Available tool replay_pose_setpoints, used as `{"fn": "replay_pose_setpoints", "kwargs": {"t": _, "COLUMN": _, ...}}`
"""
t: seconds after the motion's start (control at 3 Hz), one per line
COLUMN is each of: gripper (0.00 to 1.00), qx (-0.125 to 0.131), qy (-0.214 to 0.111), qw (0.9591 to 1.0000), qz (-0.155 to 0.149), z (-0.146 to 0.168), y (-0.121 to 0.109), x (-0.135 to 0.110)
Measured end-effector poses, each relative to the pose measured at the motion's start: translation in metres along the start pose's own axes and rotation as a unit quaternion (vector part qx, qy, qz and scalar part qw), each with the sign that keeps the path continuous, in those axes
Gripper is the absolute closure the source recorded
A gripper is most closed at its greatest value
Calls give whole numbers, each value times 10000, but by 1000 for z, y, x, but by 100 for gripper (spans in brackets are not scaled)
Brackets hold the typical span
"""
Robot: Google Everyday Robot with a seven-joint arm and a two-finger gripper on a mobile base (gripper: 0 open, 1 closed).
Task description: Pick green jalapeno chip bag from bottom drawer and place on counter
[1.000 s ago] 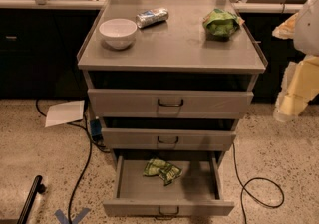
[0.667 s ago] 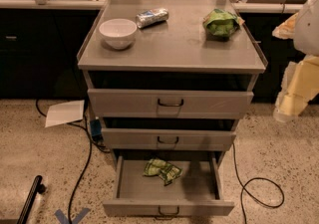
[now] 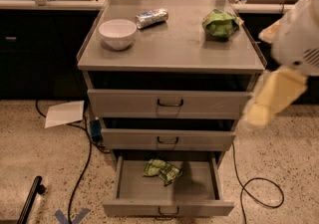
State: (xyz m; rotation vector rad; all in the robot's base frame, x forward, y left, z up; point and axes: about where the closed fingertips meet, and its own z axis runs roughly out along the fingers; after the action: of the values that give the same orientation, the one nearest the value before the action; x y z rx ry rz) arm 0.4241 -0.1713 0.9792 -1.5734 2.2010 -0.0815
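The green jalapeno chip bag (image 3: 162,169) lies crumpled on the floor of the open bottom drawer (image 3: 197,190), left of its middle. The drawer is pulled out, with a small dark handle on its low front panel. The counter (image 3: 174,46) is the grey steel top of the cabinet. My gripper (image 3: 260,112) hangs blurred at the right of the cabinet, level with the upper drawers. It is well above and to the right of the bag and holds nothing that I can see.
On the counter stand a white bowl (image 3: 117,33), a silver-blue can (image 3: 152,17) and a lime-green bag (image 3: 220,23). The two upper drawers stand slightly ajar. A sheet of paper (image 3: 65,113) and black cables (image 3: 256,188) lie on the speckled floor.
My arm has swung left, closer to the cabinet's right side. The chip bag and the drawers have not moved.
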Motion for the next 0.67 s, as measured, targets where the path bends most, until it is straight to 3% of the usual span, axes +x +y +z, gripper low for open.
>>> {"fn": "replay_pose_setpoints", "kwargs": {"t": 0.67, "gripper": 0, "qx": 5, "qy": -51, "qw": 9968, "qz": 801, "z": 132, "y": 48, "x": -52}}
